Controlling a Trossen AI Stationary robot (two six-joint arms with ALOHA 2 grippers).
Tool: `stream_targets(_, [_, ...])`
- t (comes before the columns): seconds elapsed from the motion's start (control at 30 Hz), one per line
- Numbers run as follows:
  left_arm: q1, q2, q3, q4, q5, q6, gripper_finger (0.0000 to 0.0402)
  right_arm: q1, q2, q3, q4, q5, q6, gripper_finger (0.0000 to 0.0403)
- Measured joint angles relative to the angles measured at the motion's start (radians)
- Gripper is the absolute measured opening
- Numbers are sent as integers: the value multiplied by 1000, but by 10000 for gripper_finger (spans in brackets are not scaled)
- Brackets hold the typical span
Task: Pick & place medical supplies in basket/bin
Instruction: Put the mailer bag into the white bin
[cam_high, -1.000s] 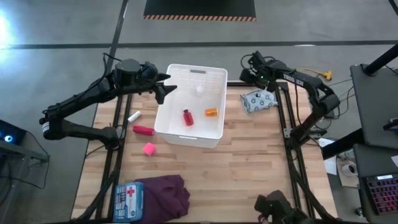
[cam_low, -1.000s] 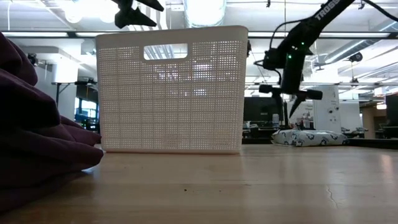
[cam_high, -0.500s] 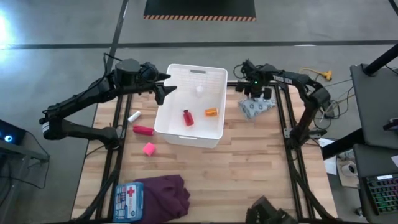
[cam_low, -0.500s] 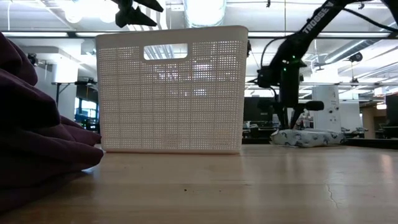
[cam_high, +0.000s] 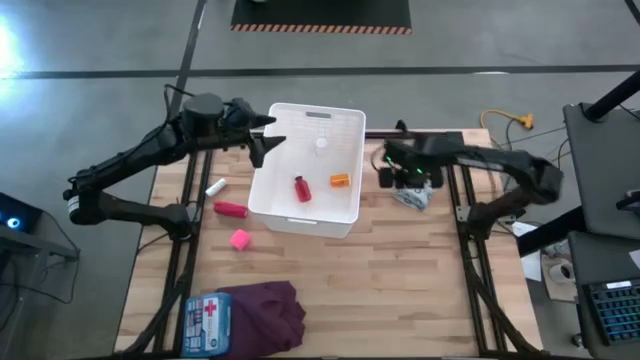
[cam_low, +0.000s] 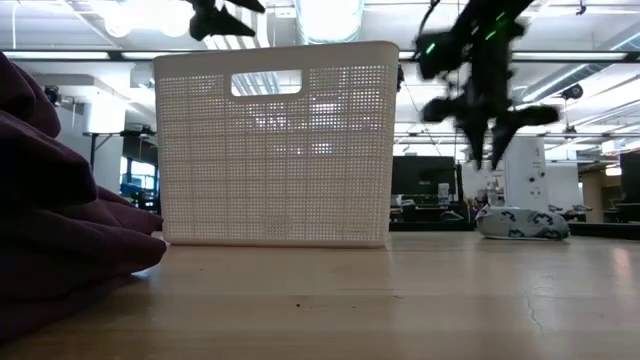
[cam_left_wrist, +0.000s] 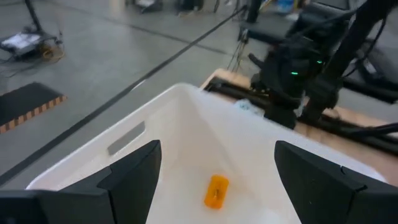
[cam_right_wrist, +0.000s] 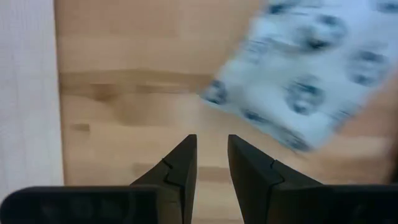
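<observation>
The white perforated basket (cam_high: 305, 215) stands far of centre and holds a small red bottle (cam_high: 301, 188), an orange box (cam_high: 341, 180) and a small white item (cam_high: 321, 143). My left gripper (cam_high: 262, 140) hovers open above the basket's far left corner; its wrist view (cam_left_wrist: 217, 149) looks into the basket. My right gripper (cam_high: 388, 178) hangs pointing down over bare table between the basket and the white-blue patterned pouch (cam_high: 415, 195), its fingers (cam_right_wrist: 211, 149) a narrow gap apart and empty. The pouch (cam_right_wrist: 305, 87) lies flat on the table.
Left of the basket lie a small white tube (cam_high: 215, 187), a pink-red tube (cam_high: 230, 209) and a pink cube (cam_high: 239, 239). A blue first-aid pouch (cam_high: 207, 312) and a dark purple cloth (cam_high: 270, 310) lie at the near left. Bare wood shows near and right of the basket.
My right gripper has come from the far edge toward the near edge, dipping to the patterned pouch and rising again. The pouch has slid a little toward the near edge. My left gripper has kept still.
</observation>
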Motion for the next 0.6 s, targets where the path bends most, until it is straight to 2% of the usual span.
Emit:
stream_targets(0.1, [0, 3, 0, 80, 89, 1, 294, 80, -117, -85, -44, 61, 157, 78])
stream_targets(0.23, [0, 17, 3, 170, 145, 1, 290, 123, -251, -231, -30, 29, 348, 79])
stream_targets(0.37, [2, 70, 51, 168, 182, 9, 289, 166, -344, -333, 60, 54, 482, 109])
stream_targets(0.47, [0, 165, 159, 151, 324, 42, 289, 179, -383, -360, 85, 130, 539, 147])
stream_targets(0.6, [-7, 369, 416, -5, 353, 129, 289, 195, -423, -366, 49, 166, 582, 194])
